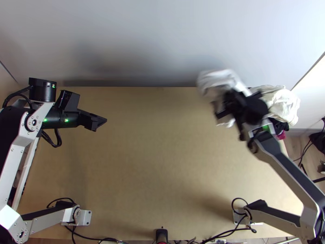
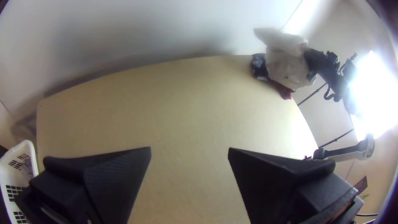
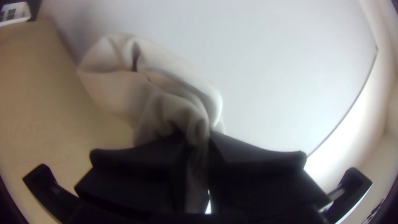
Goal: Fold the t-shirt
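T-shirt (image 3: 110,85) is hanging bunched from the pinching right gripper (image 3: 197,141) at far right, near a clothes pile (image 1: 281,103); the left gripper (image 2: 189,148) is hovering wide at left. Gripped at one bunch, it could be slipping free or landing crumpled, edges tucked under.

a pale wall (image 1: 134,36) stands along the far edge of the wooden tabletop (image 1: 154,162); brownish floor (image 1: 293,143) lies past its right side, and white light (image 2: 375,95) glares in the left wrist view.
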Robot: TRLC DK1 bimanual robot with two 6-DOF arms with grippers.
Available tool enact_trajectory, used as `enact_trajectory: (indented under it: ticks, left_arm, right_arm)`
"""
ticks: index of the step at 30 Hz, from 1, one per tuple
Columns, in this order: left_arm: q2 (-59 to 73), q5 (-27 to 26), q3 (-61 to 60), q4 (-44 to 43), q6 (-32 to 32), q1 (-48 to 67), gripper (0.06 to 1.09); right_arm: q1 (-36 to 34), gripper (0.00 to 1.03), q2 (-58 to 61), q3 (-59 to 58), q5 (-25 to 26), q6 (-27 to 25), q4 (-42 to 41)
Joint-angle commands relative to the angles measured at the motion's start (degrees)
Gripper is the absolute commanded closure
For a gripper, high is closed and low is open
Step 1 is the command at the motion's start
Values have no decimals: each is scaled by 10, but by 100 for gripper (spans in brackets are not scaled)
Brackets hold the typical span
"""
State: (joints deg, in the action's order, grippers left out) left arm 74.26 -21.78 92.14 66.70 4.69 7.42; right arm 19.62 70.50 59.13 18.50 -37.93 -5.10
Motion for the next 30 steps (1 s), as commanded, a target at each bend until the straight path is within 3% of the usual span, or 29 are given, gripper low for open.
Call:
enact_trajectory:
  ticks: [1,9,16,22,30]
  left_arm:
    - [4,0,2,-4,-1,4,18]
    - [1,0,1,-5,-4,3,18]
    - [-9,-1,-13,-5,-3,-1,18]
    - [-24,0,-33,-5,-3,-2,18]
    - [-33,0,-34,7,1,-17,18]
  right_arm:
    - [-160,100,-34,87,-52,13,60]
    - [-347,100,-28,141,-135,15,69]
    - [-454,100,15,171,-201,18,63]
    - [-491,100,82,195,-232,-1,29]
    - [-466,100,179,166,-235,-43,-12]
